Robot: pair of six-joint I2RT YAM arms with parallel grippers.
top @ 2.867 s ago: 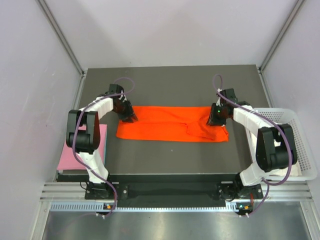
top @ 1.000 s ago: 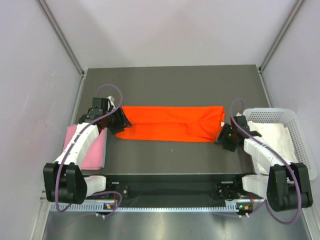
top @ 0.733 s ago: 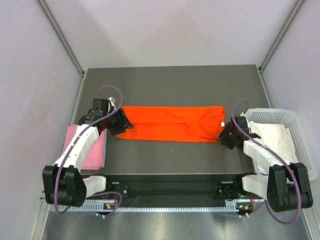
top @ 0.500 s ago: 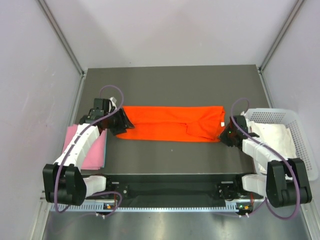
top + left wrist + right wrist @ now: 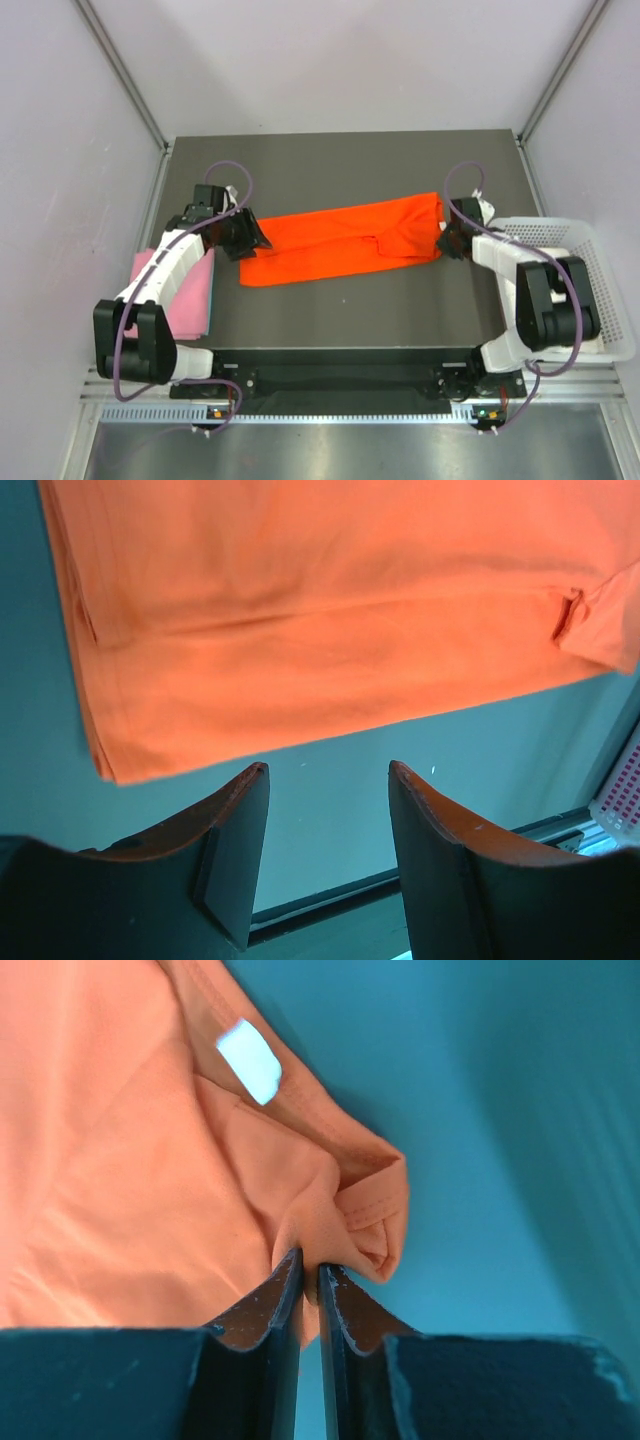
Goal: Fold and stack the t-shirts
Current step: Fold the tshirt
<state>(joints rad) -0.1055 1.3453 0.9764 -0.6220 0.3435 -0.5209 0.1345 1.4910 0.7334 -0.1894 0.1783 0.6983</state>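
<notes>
The bright orange-red t-shirt (image 5: 340, 240) lies folded into a long band across the dark table, its right end shifted toward the back. My right gripper (image 5: 443, 238) is shut on a bunched corner of that end, beside the collar. In the right wrist view the gripper (image 5: 310, 1265) pinches the fabric (image 5: 130, 1160) below the white neck label (image 5: 248, 1060). My left gripper (image 5: 245, 240) stands open at the shirt's left end. In the left wrist view it (image 5: 325, 770) hangs over bare table just short of the shirt's edge (image 5: 330, 620). A pale pink t-shirt (image 5: 190, 300) lies folded at the table's left edge.
A white mesh basket (image 5: 600, 240) stands off the table's right side, largely covered by my right arm. Grey walls and metal rails close in the table on three sides. The table's front edge (image 5: 330, 905) shows below the left fingers.
My right gripper has shut on the orange shirt's right corner and carried it toward the back, so the band now slants. My left gripper stayed open and shifted slightly.
</notes>
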